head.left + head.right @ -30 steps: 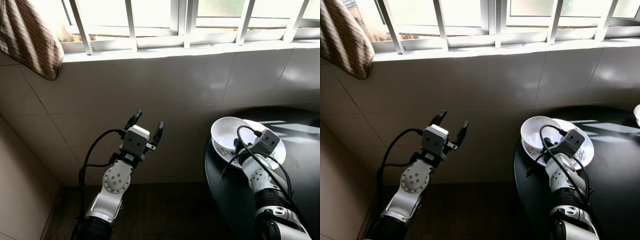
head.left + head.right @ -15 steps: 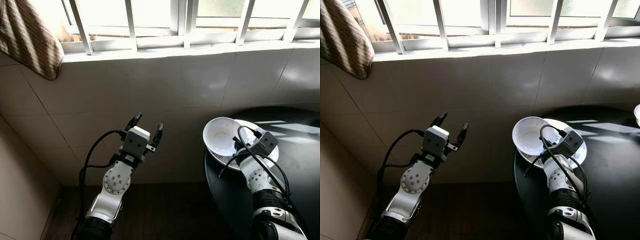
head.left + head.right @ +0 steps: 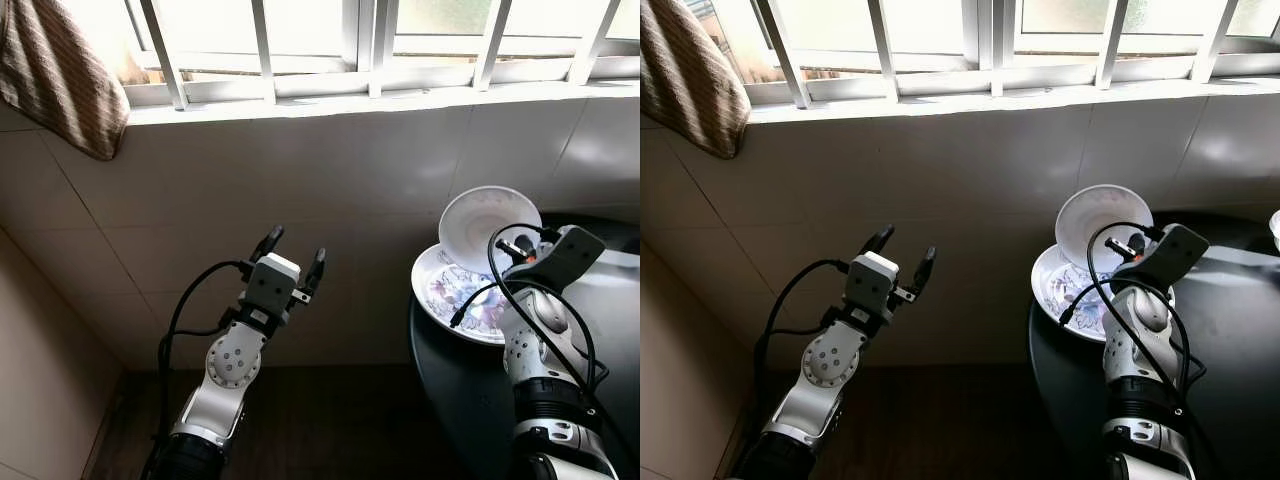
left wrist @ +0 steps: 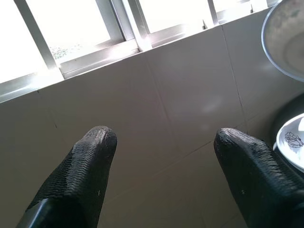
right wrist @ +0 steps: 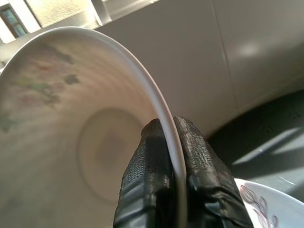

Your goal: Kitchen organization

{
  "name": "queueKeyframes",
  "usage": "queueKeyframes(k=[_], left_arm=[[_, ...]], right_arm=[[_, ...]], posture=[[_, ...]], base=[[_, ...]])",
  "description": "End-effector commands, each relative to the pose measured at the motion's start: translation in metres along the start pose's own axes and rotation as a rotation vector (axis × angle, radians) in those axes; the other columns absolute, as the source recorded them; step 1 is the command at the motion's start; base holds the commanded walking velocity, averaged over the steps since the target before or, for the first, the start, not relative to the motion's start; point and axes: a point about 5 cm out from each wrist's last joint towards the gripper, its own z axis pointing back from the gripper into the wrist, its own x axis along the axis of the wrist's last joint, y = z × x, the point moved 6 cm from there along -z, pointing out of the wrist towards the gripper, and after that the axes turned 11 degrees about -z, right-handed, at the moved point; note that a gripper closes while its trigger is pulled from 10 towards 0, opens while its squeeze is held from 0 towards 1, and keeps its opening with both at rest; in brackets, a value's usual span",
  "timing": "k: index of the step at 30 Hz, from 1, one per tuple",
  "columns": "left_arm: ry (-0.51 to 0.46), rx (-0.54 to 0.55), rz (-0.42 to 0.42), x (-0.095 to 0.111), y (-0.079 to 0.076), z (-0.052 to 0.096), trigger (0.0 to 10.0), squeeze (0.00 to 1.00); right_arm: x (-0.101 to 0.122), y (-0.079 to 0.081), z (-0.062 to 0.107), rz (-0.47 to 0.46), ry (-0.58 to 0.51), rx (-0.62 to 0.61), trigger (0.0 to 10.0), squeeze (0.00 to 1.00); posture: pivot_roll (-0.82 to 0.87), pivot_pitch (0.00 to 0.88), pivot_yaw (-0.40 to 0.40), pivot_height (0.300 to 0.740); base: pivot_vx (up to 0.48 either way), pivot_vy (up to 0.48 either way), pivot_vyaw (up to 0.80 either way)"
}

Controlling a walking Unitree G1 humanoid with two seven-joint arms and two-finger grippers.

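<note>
We count two bowls (image 3: 489, 216), one plate (image 3: 459, 294), one round dark table (image 3: 600, 380), one striped cloth (image 3: 60, 75) and two grippers.

The right gripper (image 5: 172, 156) pinches one bowl by its rim, one finger inside and one outside, fingers narrow with only the rim between them. The bowl is lifted clear and tipped on edge, its hollow facing us, just above the far part of the plate and in front of the tiled wall (image 3: 330, 180). It sits at the far end of the right gripper, up and slightly left of the wrist block.

The plate lies flat at the table's left edge, floral print showing, near the right arm.

The left gripper (image 3: 292, 258) hangs in the air left of the table, pointing at the wall, fingers (image 4: 78, 171) spread wide, holding nothing. The bowl is well to its right.

The cloth hangs at far left, under the barred window (image 3: 370, 45).

The right wrist view gives us the pinch itself and a faint floral print inside the bowl; the head views are too coarse for that. The left wrist view catches the bowl's inside (image 4: 285, 38) and a slice of plate (image 4: 292, 145) at one edge.
</note>
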Motion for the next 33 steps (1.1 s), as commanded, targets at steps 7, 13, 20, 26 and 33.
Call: queueKeyframes(k=[7, 13, 20, 26, 33], left_arm=[[0.033, 0.004, 0.013, -0.007, 0.003, 0.001, 10.0, 0.00], [0.032, 0.011, 0.015, -0.006, 0.005, 0.001, 10.0, 0.00], [0.031, 0.013, 0.016, -0.006, 0.005, 0.001, 10.0, 0.00], [-0.005, 0.032, -0.005, 0.000, 0.010, 0.000, 10.0, 0.00], [-0.010, 0.051, -0.004, 0.001, 0.014, 0.001, 10.0, 0.00]], right_arm=[[-0.011, 0.073, 0.019, 0.139, 0.005, 0.344, 0.0, 0.00], [-0.022, 0.086, 0.031, 0.168, 0.031, 0.418, 0.0, 0.00], [-0.022, 0.087, 0.034, 0.179, 0.028, 0.431, 0.0, 0.00], [-0.016, 0.089, 0.034, 0.204, -0.007, 0.433, 0.0, 0.00], [-0.010, 0.096, 0.035, 0.232, -0.042, 0.464, 0.0, 0.00]], posture=[[0.04, 0.000, 0.031, 0.740], [0.04, 0.000, 0.029, 0.740], [0.04, 0.000, 0.029, 0.740], [0.04, 0.000, 0.028, 0.740], [0.04, 0.000, 0.026, 0.740]], base=[[0.000, 0.189, 0.23], [0.000, 0.480, 0.80], [0.000, 0.480, 0.80], [0.000, 0.141, 0.80], [0.000, 0.000, 0.80]])
